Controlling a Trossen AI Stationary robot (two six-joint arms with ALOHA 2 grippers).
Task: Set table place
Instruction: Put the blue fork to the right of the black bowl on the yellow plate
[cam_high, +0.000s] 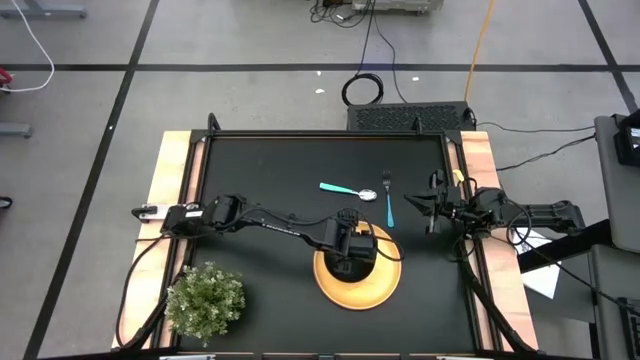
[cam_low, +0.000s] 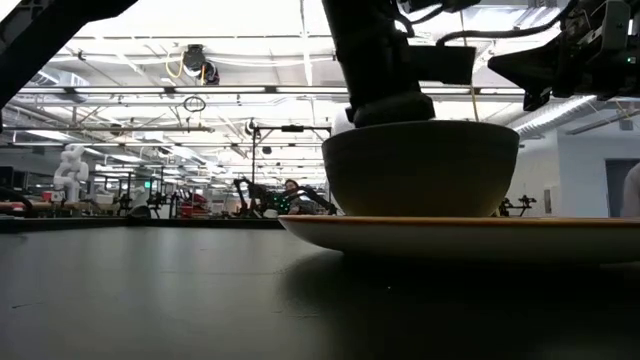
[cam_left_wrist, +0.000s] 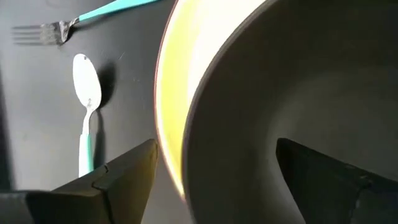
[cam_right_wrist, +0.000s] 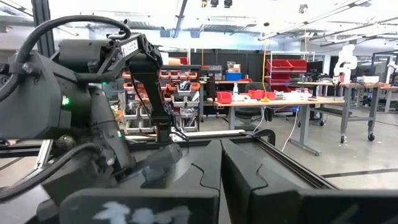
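Table (cam_high: 270, 175): we see a square matte-black top with light wooden strips along its left and right edges in the high view.

Plate (cam_high: 385, 283): we find the round yellow plate lying flat on the table, toward the near edge and a little right of centre; in the low view its rim (cam_low: 460, 232) sits on the dark surface.

Bowl (cam_low: 420, 165): we see the black bowl standing upright on the plate, inside its rim; in the left wrist view its dark wall (cam_left_wrist: 298, 93) fills most of the field, with the yellow plate (cam_left_wrist: 177, 81) showing beside it.

Left gripper (cam_high: 352, 250): we place it directly over the bowl, the arm reaching in from the table's left edge. Its fingers (cam_left_wrist: 124, 180) are spread wide, one outside the bowl's rim and one inside; we see no clamping on the wall, so we read the bowl as let go.

Spoon (cam_high: 350, 190): we find the teal-handled spoon lying on the table beyond the plate, its metal head pointing right, apart from the plate.

Fork (cam_high: 388, 200): we see the teal-handled fork just right of the spoon's head, lying along the table's depth with its tines toward the far edge; its handle end lies close to the plate's far rim.

Right gripper (cam_high: 412, 203): we place it above the table's right part, right of the fork, the arm waiting; its fingers (cam_right_wrist: 205, 168) are pressed together with nothing between them.

Potted plant (cam_high: 205, 298): we see a green bushy plant at the near left corner of the table, well apart from the plate.
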